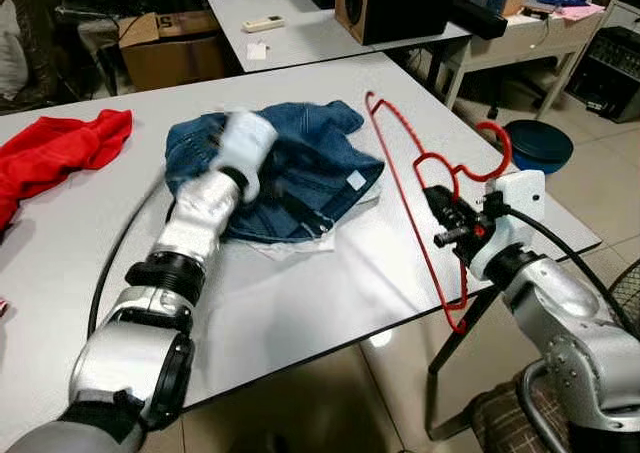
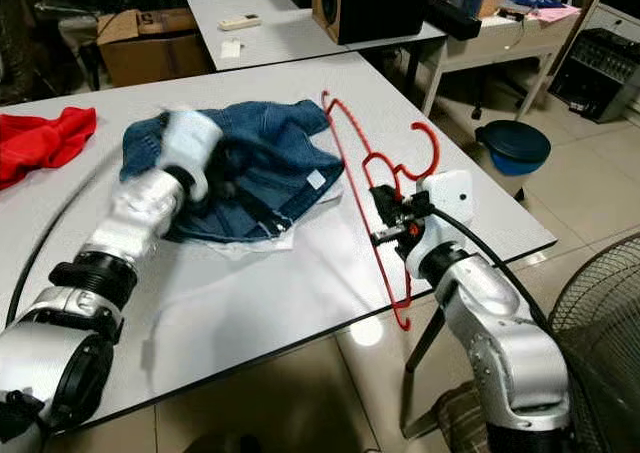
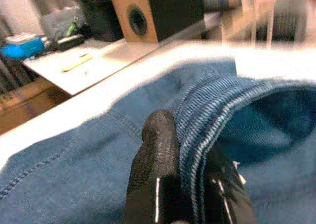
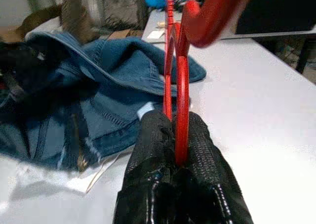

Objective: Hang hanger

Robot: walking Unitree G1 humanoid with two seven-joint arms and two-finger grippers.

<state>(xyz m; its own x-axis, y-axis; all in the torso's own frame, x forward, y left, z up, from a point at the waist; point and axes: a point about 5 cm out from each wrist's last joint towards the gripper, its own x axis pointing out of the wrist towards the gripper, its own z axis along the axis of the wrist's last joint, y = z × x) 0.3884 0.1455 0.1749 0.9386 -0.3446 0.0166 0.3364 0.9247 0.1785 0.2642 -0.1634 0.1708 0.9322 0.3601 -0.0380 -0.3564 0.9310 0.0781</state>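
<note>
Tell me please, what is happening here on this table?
The robot works with both arms at a white table. Its right pincer is shut on a red hanger, holding it near the table's edge. Its left pincer grips a fold of the blue denim garment lying on the table. A red cloth lies further left.

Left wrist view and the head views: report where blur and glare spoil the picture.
Left eye view: the left tool is smeared by motion blur over the blue denim garment, and a lamp glares off the floor under the white table. Left wrist view: soft throughout, table edge blown out. Right wrist view: the red wire hanger's near hook is blurred.
</note>
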